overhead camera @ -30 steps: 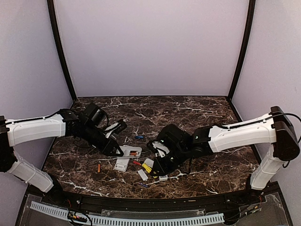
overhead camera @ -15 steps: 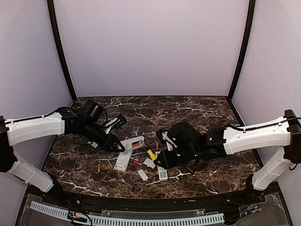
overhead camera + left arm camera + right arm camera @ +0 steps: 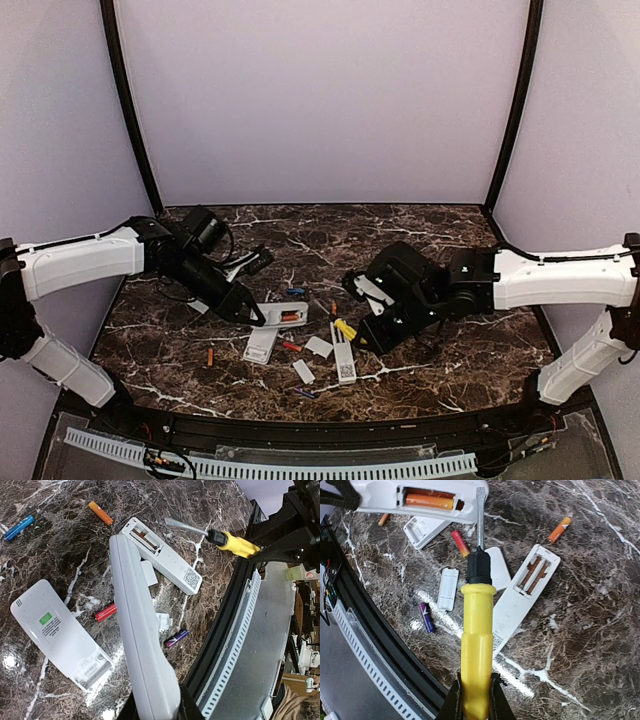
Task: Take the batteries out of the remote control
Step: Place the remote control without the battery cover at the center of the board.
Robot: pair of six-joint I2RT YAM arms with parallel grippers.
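My left gripper (image 3: 250, 310) is shut on a white remote (image 3: 140, 645), held above the table. Its open compartment holds an orange battery (image 3: 430, 501). My right gripper (image 3: 474, 695) is shut on the yellow-handled screwdriver (image 3: 477, 640); its tip (image 3: 481, 500) is in the air, clear of the held remote. Loose batteries lie on the table: a blue one (image 3: 20, 527), an orange one (image 3: 100, 513), a red one (image 3: 106, 612), a purple one (image 3: 176, 638). In the top view the right gripper (image 3: 375, 320) is right of the held remote (image 3: 280, 316).
A second white remote (image 3: 527, 595) lies on the table with its compartment open and empty. A third remote (image 3: 60, 640) lies near the left gripper. Small white covers (image 3: 448, 588) lie between them. The table's black front rail (image 3: 235, 620) is close by.
My right arm has drawn back to the right with the screwdriver, away from the remote lying at the front. My left gripper has shifted slightly while holding its remote.
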